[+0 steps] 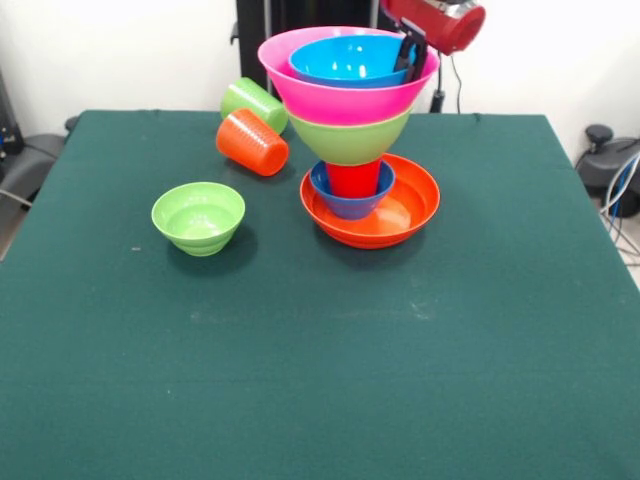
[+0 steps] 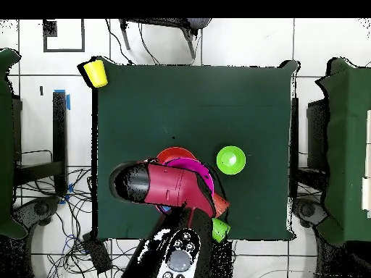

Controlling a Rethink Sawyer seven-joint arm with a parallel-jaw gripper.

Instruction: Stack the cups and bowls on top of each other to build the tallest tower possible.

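Note:
The tower stands on the wide orange bowl [image 1: 412,208] [image 2: 176,153]. In it sits the small dark blue bowl [image 1: 347,205] with the red cup [image 1: 353,178] upright inside. Above come the large green bowl [image 1: 350,142], the huge pink bowl [image 1: 340,100] [image 2: 208,178] and the large blue bowl [image 1: 345,60] nested in it. My gripper [image 1: 411,52] is at the blue bowl's right rim; the red arm [image 2: 170,187] hides it from above. The small green bowl [image 1: 198,217] [image 2: 230,160] stands alone. The orange cup [image 1: 252,142] [image 2: 222,206] and light green cup [image 1: 254,103] [image 2: 220,230] lie on their sides.
The yellow cup [image 2: 96,72] lies on the table's far left corner in the overhead view, out of the front view. The green table [image 1: 320,380] carries nothing else. Cables and chairs surround it on the floor.

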